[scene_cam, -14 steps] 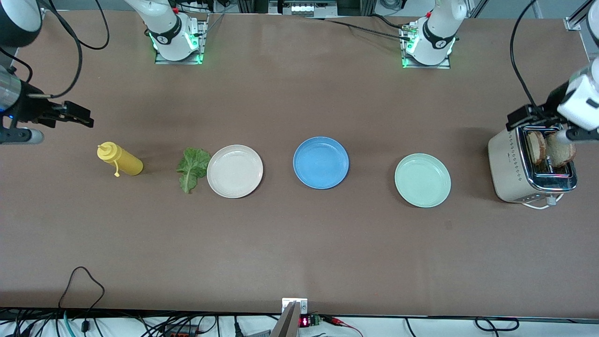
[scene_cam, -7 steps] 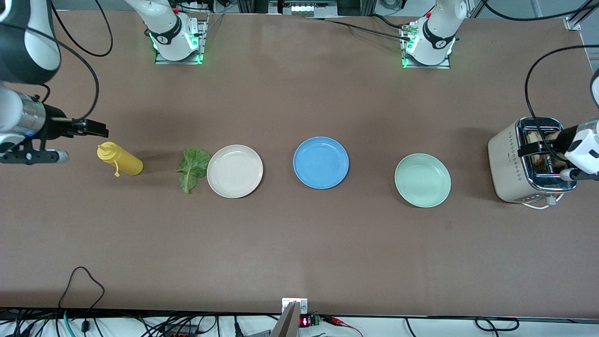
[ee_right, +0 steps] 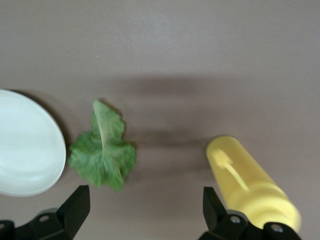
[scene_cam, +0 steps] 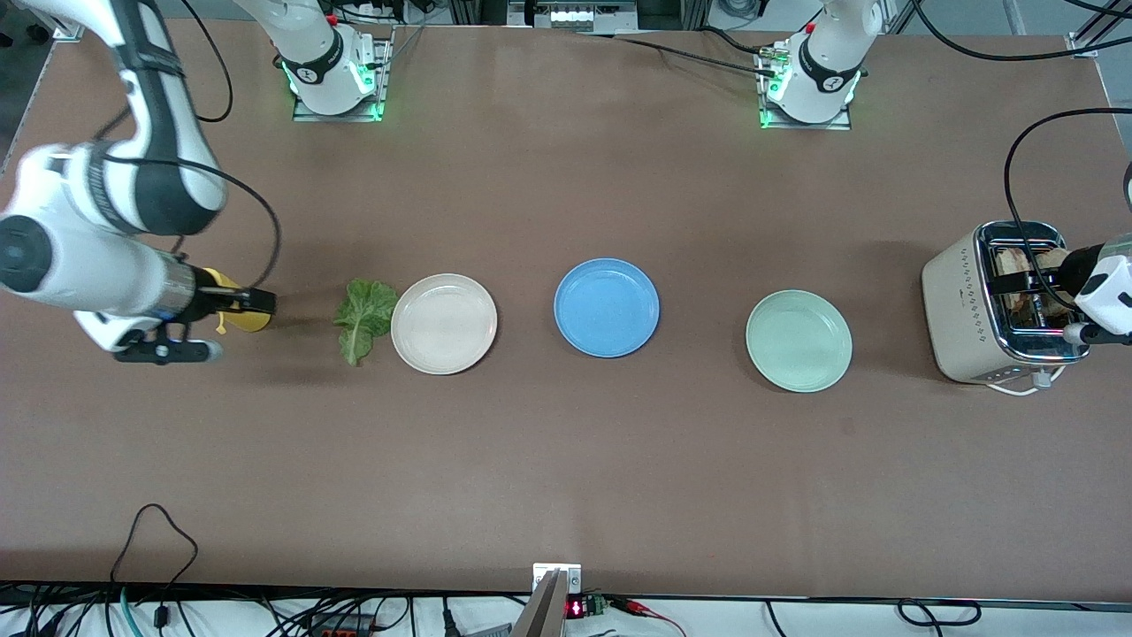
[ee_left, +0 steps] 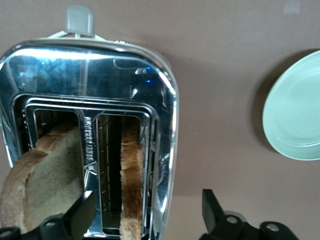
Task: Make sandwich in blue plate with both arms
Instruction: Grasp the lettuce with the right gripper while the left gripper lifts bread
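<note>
The blue plate (scene_cam: 607,307) lies empty at mid-table. Two toasted bread slices (scene_cam: 1011,260) stand in the toaster (scene_cam: 964,305) at the left arm's end. My left gripper (scene_cam: 1030,281) hangs open over the toaster. In the left wrist view it (ee_left: 147,212) straddles the thin slice (ee_left: 131,180); the thick slice (ee_left: 45,175) stands beside it. The lettuce leaf (scene_cam: 363,318) lies flat beside the cream-white plate (scene_cam: 444,323). My right gripper (scene_cam: 255,303) is open and empty over the yellow bottle (scene_cam: 232,318). In the right wrist view it (ee_right: 145,207) is between the lettuce (ee_right: 102,150) and the bottle (ee_right: 250,185).
A pale mint-green plate (scene_cam: 799,341) lies between the blue plate and the toaster; it also shows in the left wrist view (ee_left: 295,115). The cream-white plate shows in the right wrist view (ee_right: 27,145). The toaster's cord (scene_cam: 1030,387) trails on the side nearer the front camera.
My right arm has swung in from the table's end to over the yellow bottle, toward the lettuce. My left gripper has come down over the toaster's slots, covering part of the bread.
</note>
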You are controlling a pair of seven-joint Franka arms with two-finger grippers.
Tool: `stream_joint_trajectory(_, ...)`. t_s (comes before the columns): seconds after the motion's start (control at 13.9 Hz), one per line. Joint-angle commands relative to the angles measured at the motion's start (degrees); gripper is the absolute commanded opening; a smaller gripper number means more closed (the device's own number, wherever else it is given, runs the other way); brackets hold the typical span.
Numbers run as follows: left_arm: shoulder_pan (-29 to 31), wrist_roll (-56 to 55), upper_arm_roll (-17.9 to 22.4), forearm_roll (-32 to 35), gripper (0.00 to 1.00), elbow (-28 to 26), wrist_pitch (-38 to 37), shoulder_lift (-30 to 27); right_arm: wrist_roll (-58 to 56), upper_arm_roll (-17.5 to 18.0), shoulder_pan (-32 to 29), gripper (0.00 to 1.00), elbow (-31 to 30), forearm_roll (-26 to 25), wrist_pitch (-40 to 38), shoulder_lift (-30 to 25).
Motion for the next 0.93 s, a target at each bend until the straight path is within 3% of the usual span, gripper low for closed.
stream_joint_trajectory(0.0, 1.3, 1.3, -0.4, 0.8, 0.55, 0.6, -1.1, 0.7, 6.5, 0.0, 2.0, 1.00, -6.1, -0.4, 7.8, -1.0)
stream_joint_trajectory(0.22, 1.2, 0.5, -0.4, 0.8, 0.17, 0.6, -2.3, 1.0, 12.1, 0.0, 4.8, 1.00, -6.1, -0.4, 11.2, 2.5)
stream_joint_trajectory(0.36, 1.6, 1.5, -0.4, 0.8, 0.01, 0.7, -2.5, 1.0, 15.0, 0.0, 6.7, 1.00, -6.4, -0.4, 14.0, 5.3)
stream_joint_trajectory(0.57, 2.0, 1.5, -0.5, 0.9, 0.01, 2.1, -5.9, 0.2, 15.6, 0.0, 8.3, 1.00, -7.6, -0.5, 18.0, 7.9)
stream_joint_trajectory(0.86, 1.0, 1.6, -2.5, 0.8, 0.01, 17.7, -24.0, -0.4, 15.6, -0.1, 8.7, 1.00, -7.8, -0.6, 21.3, 11.1)
